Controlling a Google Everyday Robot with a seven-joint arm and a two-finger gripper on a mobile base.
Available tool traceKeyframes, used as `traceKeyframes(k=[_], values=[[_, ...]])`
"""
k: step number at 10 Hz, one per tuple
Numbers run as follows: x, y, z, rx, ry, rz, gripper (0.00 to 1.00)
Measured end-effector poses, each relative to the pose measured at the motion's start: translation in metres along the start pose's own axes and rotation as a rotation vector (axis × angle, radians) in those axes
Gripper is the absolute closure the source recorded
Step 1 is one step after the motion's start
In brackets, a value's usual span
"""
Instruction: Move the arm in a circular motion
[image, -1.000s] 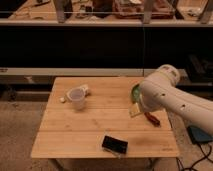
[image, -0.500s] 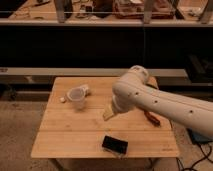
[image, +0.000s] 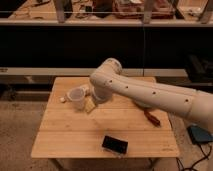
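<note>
The arm (image: 150, 95) is a thick cream-white tube with small dark dots. It reaches in from the right edge over the wooden table (image: 75, 135). Its rounded joint (image: 106, 75) sits over the table's back middle. The gripper (image: 90, 105) hangs below that joint as a pale yellowish end. It is well above the table, right beside a white cup (image: 76, 97).
A small white bit (image: 63, 99) lies left of the cup. A black flat object (image: 115, 144) lies near the table's front edge. A red object (image: 152, 117) lies at the right under the arm. A teal thing (image: 200, 134) is on the floor at right. Dark shelving (image: 100, 45) stands behind.
The arm has swept left across the table, its joint going from the right side to the middle. The gripper now sits next to the cup. The green object at right is now covered.
</note>
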Motion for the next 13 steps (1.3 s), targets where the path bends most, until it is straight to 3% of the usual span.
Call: traceKeyframes(k=[3,6,8,10,13], values=[[0.057,0.051,0.024,-0.059,0.030,0.055,0.20],[0.111,0.102,0.043,-0.077,0.090,0.129,0.20],[0.130,0.122,0.054,-0.089,0.099,0.141,0.20],[0.123,0.154,0.054,-0.111,0.084,0.164,0.20],[0.072,0.227,0.038,-0.184,0.039,0.238,0.20]])
